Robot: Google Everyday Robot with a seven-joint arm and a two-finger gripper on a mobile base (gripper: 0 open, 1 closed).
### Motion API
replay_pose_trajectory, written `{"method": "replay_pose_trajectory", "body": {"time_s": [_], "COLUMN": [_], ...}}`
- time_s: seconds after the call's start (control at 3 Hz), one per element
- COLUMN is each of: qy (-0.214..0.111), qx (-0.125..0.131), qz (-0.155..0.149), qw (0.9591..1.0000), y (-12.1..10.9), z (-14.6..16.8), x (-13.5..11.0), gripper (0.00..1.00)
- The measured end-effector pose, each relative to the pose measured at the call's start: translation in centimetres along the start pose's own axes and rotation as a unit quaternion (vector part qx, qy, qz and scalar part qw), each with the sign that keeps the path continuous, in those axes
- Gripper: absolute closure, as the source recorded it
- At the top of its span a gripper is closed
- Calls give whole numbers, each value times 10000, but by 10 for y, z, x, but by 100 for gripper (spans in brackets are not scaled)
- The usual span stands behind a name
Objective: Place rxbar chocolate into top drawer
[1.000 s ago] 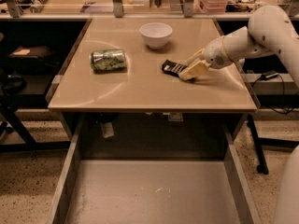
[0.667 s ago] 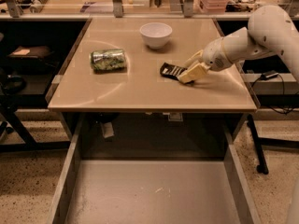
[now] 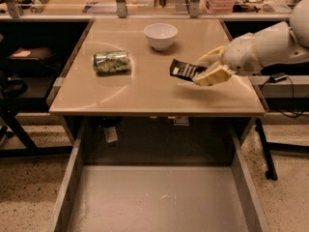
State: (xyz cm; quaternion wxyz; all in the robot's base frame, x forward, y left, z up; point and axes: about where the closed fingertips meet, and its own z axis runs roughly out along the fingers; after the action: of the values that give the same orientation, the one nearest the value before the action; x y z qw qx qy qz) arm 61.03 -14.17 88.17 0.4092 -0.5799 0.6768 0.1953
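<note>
One gripper (image 3: pixel 206 69) clamped on one rxbar chocolate (image 3: pixel 184 70) over table (image 3: pixel 145 95), one top drawer (image 3: pixel 159 199) open, one green can (image 3: pixel 111 62), one bowl (image 3: pixel 161 35)

Over the right of the glossy beige table (image 3: pixel 145 93), the cream gripper (image 3: pixel 207 67) clasps the flat dark-brown rxbar chocolate (image 3: pixel 186 70) (pale lettering stripes). On the table the crushed can (image 3: pixel 111 61) is mottled green, the bowl (image 3: pixel 160 35) white; below it, the metal top drawer (image 3: pixel 159 202) is scuffed grey.
</note>
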Motion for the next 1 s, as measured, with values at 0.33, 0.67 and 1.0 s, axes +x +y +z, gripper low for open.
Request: {"method": "replay_pose_trajectory", "body": {"time_s": [0.33, 0.67, 1.0], "qy": [93, 403, 540], "qx": [9, -41, -85], "qz": [-328, -408, -392], "qw": [9994, 9983, 9977], "y": [45, 99, 153], "z": [-28, -37, -34], "x": [8, 40, 66], "gripper": [100, 100, 100]}}
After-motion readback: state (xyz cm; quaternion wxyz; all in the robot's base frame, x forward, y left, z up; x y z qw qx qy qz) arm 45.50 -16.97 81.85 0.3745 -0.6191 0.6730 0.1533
